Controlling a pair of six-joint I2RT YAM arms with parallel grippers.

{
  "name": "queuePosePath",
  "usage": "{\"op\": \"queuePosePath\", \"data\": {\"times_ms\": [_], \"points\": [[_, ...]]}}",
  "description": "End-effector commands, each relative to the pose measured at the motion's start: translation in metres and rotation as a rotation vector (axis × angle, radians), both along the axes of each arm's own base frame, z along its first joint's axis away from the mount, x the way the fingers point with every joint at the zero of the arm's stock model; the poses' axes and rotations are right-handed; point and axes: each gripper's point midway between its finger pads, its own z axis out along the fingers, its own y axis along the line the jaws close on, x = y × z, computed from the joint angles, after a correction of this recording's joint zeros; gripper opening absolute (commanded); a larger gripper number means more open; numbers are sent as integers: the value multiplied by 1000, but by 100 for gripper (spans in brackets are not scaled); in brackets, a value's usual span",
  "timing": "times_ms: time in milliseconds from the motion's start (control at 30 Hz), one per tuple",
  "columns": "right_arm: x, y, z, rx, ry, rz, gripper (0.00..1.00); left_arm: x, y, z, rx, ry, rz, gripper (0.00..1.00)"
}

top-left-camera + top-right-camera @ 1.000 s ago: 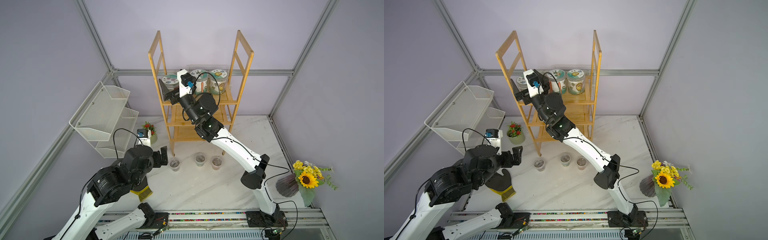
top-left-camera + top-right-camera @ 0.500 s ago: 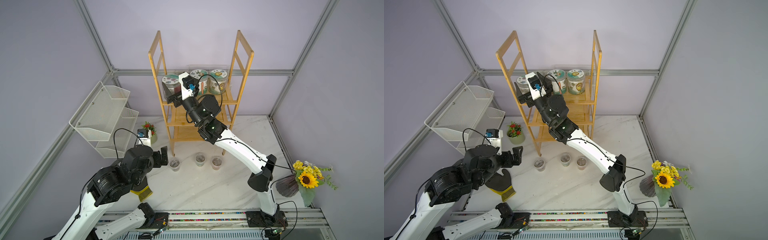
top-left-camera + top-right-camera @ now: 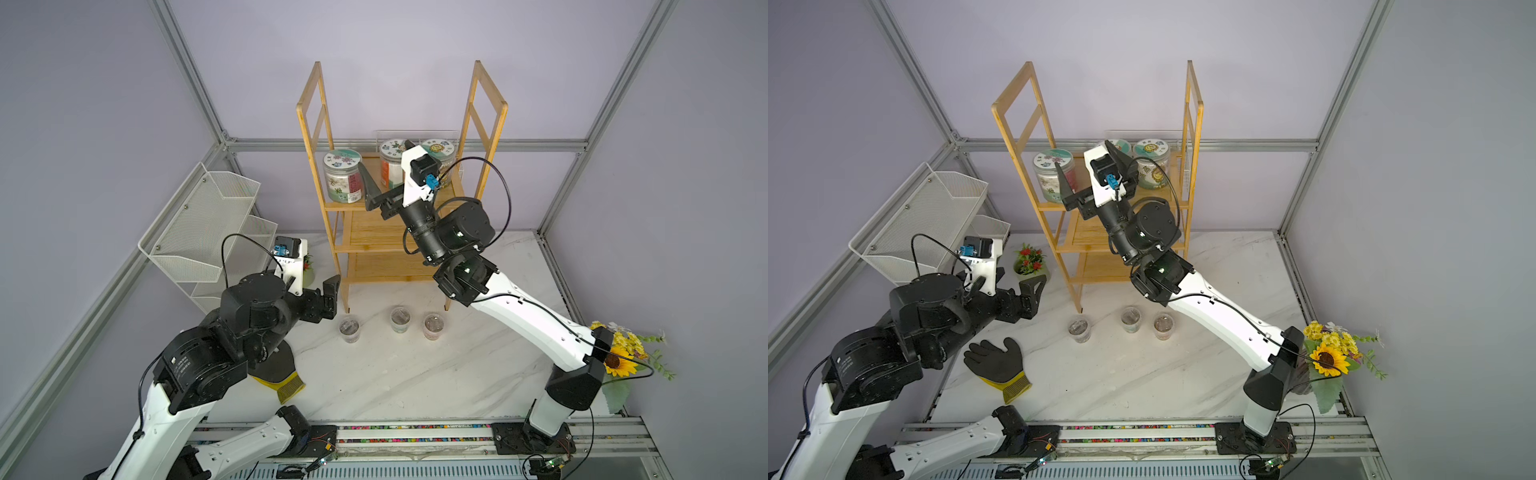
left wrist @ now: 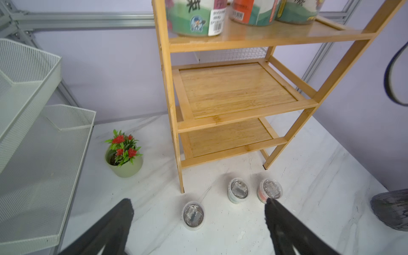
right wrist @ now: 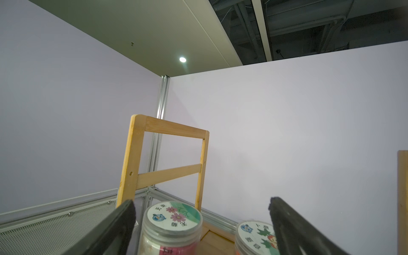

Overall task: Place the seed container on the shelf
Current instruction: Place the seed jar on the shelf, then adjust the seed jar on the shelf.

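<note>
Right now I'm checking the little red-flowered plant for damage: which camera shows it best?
The left wrist view: the potted plant sits close, whole and sharp, beside the shelf. In a top view it is small but whole; in a top view the left arm hides most of it. The right wrist view misses it.

The seed container (image 5: 174, 217) on the top tier of the shelf (image 4: 265, 41) has Chinese writing on its round lid, too hard to read. The jar (image 5: 258, 236) beside it has some too. A white barcode sticker (image 4: 217, 22) shows tiny numbers.
</note>
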Motion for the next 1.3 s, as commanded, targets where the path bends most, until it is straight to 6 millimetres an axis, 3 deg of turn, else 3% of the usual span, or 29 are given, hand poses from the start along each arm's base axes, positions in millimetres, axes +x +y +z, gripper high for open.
{"op": "queuePosePath", "data": {"times_ms": [0, 300, 467, 567, 700, 867, 1067, 1267], "points": [[-19, -33, 12, 52, -38, -47, 97, 10, -18, 34, 36, -119, -81, 95], [-51, -90, 0, 64, -23, -101, 97, 55, -29, 54, 37, -170, -87, 81], [-61, -113, -14, 60, -5, -132, 97, 65, -57, 51, -14, -121, -196, 68], [-70, -130, -16, 67, -4, -158, 97, 67, -67, 47, -38, -101, -222, 69], [-72, -134, -21, 60, 2, -158, 97, 71, -53, 47, -45, -125, -140, 76], [-68, -109, -24, -4, 26, -76, 97, 52, -12, 62, -89, -198, 7, 83], [-40, -40, -38, -149, 123, 74, 97, 17, 27, 65, -136, -214, 107, 87], [-2, 16, -45, -207, 220, 154, 97, -3, 54, 50, -144, -170, 196, 93]]}}
